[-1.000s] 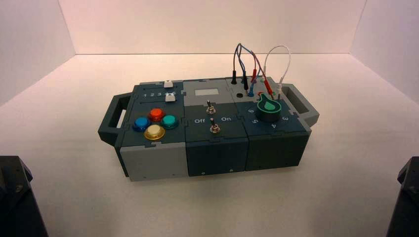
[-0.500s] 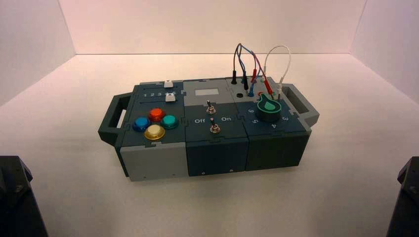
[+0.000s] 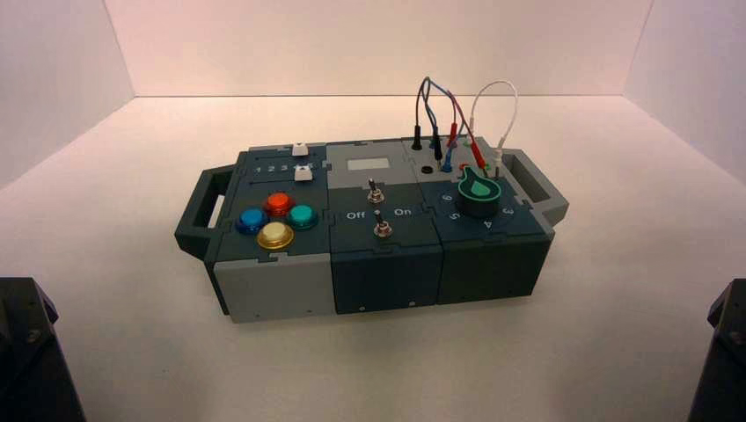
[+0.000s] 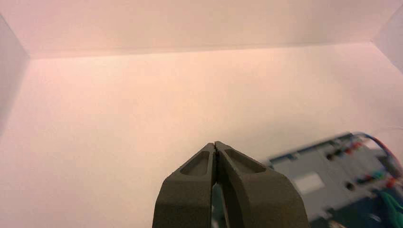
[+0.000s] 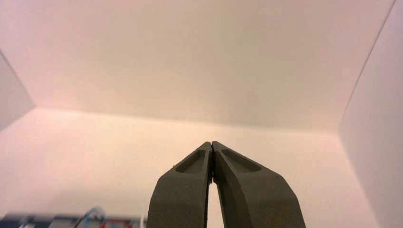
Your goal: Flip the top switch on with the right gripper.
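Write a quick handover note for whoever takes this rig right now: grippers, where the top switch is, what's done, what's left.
Right gripper: dark-grey tapered fingers shut, empty, raised high at the right, away from the dark grey-blue box.
Left gripper: shut, empty, raised high at the left.
Top switch: small silver toggle in the box's middle panel, behind its twin toggle, above the Off/On lettering.
Done: nothing; no gripper is near the switch.
Left: bring the right gripper over and flip it towards On.

1. We see a pale, flat tabletop [image 3: 369, 369] running back to the white walls.
2. One thing rests directly on it — the dark box [image 3: 369, 233] with side handles, near the middle, turned slightly.
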Tool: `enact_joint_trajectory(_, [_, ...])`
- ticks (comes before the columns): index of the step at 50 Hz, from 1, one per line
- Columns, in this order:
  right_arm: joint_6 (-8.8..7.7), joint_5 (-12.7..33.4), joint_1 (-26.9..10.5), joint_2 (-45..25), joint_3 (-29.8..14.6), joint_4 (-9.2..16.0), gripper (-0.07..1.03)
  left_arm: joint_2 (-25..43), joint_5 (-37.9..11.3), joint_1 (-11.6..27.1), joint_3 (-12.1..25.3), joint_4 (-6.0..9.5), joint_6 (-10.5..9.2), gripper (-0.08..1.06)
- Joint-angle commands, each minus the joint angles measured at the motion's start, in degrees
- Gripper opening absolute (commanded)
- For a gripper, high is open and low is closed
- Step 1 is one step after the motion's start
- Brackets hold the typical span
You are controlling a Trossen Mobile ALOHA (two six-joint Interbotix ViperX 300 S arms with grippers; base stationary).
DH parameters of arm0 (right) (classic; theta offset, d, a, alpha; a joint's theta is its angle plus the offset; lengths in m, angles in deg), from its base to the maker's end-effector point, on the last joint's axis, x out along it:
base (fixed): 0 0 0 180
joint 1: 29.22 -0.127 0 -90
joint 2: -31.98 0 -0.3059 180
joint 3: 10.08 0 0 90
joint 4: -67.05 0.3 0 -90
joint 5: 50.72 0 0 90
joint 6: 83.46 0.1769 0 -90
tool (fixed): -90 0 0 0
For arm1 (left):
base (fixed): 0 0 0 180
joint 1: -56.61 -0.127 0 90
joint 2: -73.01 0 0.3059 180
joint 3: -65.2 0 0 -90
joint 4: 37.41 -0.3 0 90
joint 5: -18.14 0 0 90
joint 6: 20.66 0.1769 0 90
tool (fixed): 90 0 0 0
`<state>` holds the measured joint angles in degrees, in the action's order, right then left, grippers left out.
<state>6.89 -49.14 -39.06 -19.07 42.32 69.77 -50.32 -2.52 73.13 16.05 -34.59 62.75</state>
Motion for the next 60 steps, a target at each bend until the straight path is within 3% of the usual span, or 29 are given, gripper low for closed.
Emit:
enact_joint_trajectory(1, [0.18,4.5,-0.3,-0.1,-3.1,1.4,-0.02,3.5,-4.4,3.4,2.4,0.26,-2.20,-0.03])
enact_joint_trajectory(11, [0.18,11.4,-0.4,-0.3,-4.1,3.6,-0.02,9.0,-12.5,5.8,2.5,1.14,-2.81,-0.03])
enact_joint_trajectory(18, [0.18,15.5,-0.6,-0.4,-4.3,6.3,-0.02,10.8,-15.0,6.2,2.9,1.76,-2.72,-0.03])
enact_joint_trajectory(34, [0.18,27.2,-6.1,-2.7,-7.9,10.0,-0.02,12.0,-15.9,7.3,2.9,2.37,-2.72,-0.03])
enact_joint_trajectory(46, [0.18,35.6,-11.4,-4.5,-9.6,12.3,-0.02,12.3,-18.7,7.4,3.1,5.71,-2.72,-0.03])
enact_joint_trajectory(60, [0.62,37.5,-16.9,-7.0,-9.4,14.9,-0.02,15.9,-18.7,7.4,1.8,6.68,-4.22,-0.03])
